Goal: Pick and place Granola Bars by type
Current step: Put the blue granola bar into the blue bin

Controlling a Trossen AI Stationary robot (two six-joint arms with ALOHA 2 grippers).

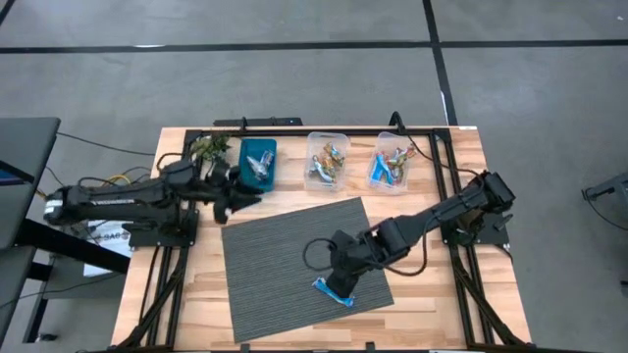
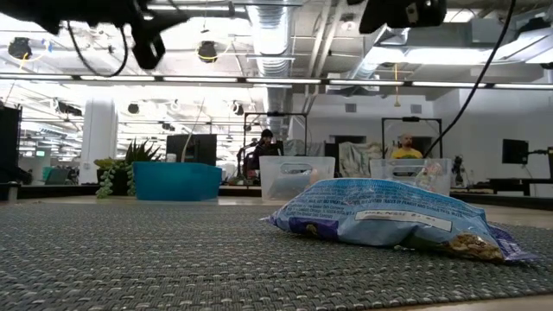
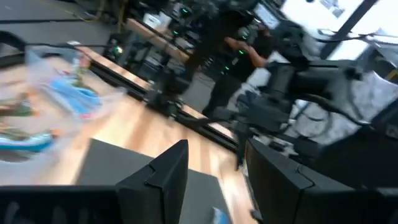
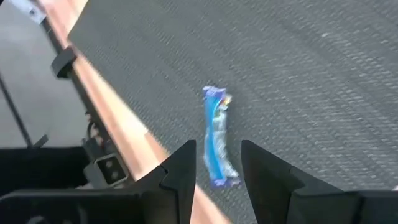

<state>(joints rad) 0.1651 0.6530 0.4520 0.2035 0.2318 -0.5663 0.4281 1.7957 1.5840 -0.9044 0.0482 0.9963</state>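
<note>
One blue-white granola bar [image 1: 334, 291] lies flat on the grey mat near its near edge; it also shows close up in the low view [image 2: 397, 223]. My right gripper [image 1: 343, 267] hangs open above it, and in the right wrist view [image 4: 217, 146] the bar [image 4: 216, 140] shows below, between the fingers and apart from them. My left gripper [image 1: 235, 199] is open [image 3: 214, 149], raised beside the blue tray [image 1: 258, 162], which holds a pale bar. More bars lie in two clear tubs [image 1: 328, 162] [image 1: 392, 163].
A small green plant [image 1: 208, 147] stands left of the blue tray. The tray and the tubs line the table's far edge. The grey mat [image 1: 285, 245] covers the middle of the wooden table. People show in the room beyond the table [image 2: 263, 147].
</note>
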